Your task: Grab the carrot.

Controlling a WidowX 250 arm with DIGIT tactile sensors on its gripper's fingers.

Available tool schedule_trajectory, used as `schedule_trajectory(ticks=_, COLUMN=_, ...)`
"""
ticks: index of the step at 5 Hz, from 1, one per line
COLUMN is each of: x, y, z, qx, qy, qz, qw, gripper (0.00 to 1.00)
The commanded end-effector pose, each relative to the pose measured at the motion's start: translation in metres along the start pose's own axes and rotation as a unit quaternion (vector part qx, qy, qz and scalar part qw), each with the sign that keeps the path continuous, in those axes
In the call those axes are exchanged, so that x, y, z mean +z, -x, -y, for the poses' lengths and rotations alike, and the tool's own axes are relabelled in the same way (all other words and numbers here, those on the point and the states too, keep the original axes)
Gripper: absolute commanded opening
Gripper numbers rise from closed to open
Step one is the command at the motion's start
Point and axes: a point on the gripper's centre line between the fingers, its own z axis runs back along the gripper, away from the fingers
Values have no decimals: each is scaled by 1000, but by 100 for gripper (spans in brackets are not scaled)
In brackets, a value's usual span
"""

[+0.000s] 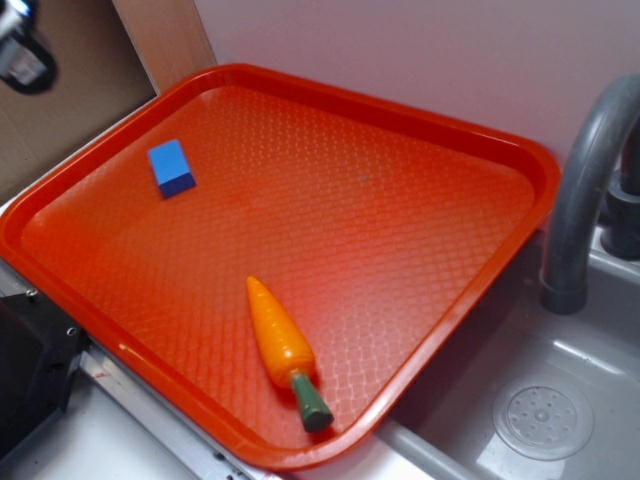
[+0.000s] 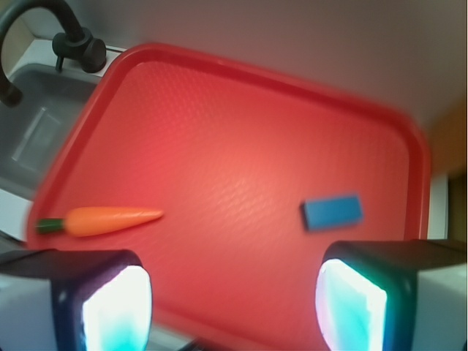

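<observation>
Carrot (image 1: 282, 343) untouched on tray (image 1: 452, 120) — grasp not begun; gripper (image 2: 232, 303) jaws spread wide, empty, well apart from it.

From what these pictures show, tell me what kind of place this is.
Probably a toy kitchen sink area: a grey faucet curves over a sink with a drain, and a red tray beside it holds a plastic carrot and a blue block.

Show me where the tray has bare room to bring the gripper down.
The tray is bare across its middle and its faucet side, between the blue block and the carrot. It is tightest at the near rim, where the carrot lies.
</observation>
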Motion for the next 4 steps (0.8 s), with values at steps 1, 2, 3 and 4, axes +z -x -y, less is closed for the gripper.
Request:
schedule_trajectory(ticks=1, x=-63, y=-55, z=41, qx=-276, qy=25, qz=28, qw=960, gripper=100)
schedule_trajectory(ticks=2, x=-87, y=-59, z=67, qx=-389, qy=55, qz=48, qw=918, gripper=100)
schedule_trajectory(ticks=3, x=-99, y=-44, z=90, qx=-486, qy=110, qz=65, qw=864, gripper=100)
schedule_trajectory(ticks=4, x=-108, y=-25, z=106, qx=-576, qy=168, qz=72, qw=797, gripper=100)
